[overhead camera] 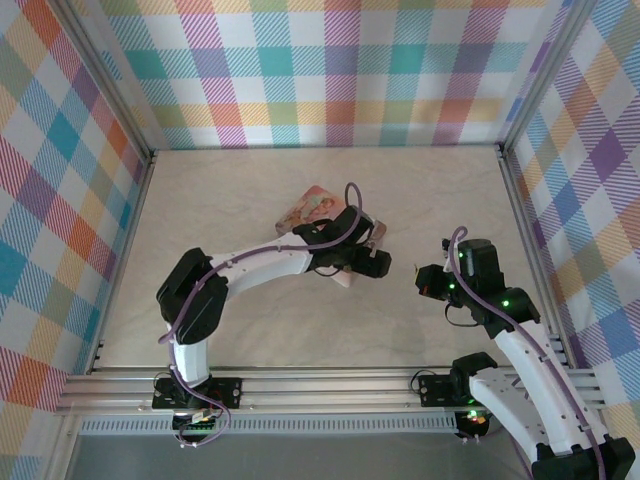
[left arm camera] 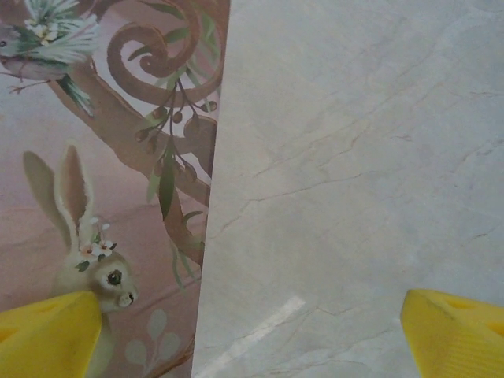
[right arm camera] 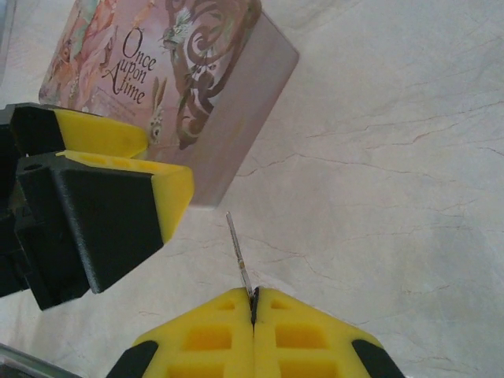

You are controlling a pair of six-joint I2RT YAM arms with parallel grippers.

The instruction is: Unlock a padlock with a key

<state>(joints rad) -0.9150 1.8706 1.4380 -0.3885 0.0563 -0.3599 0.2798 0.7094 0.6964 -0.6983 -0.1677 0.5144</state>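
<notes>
Two white-shelled arms point(overhead camera: 255, 270) are rising from a ribbed aluminium rail point(overhead camera: 320, 385) at the near edge of a pale surface point(right arm camera: 394, 157) that is veined like polished marble and catching a faint sheen. On the right, the right end effector point(right arm camera: 253, 303) is pressing its blocky yellow pads, moulded with square pockets, flush together on the key point(right arm camera: 239, 253). The key is a thin, flat sliver of pale metal, sticking out of the seam between the pads and slanting toward the tin. Just beyond it, the left end effector point(left arm camera: 252, 339) is standing spread to its widest and gripping nothing. One wedge-shaped yellow fingertip is hanging over the lid and the other over bare surface, so that the tin's long straight edge is running between them. The tip over bare surface is touching nothing; whether the one over the lid is touching anything cannot be told. The tin point(right arm camera: 169, 71) is a flat rectangular box with rounded corners and a smooth, satiny pink skin. It is lying lid-up near the middle of the surface, printed with a long-eared rabbit, curling brown scrolls, leafy sprigs and the words "Once upon A time". Farthest back, walls point(overhead camera: 340, 70) papered in pastel plaid are closing in the surface on three sides.
</notes>
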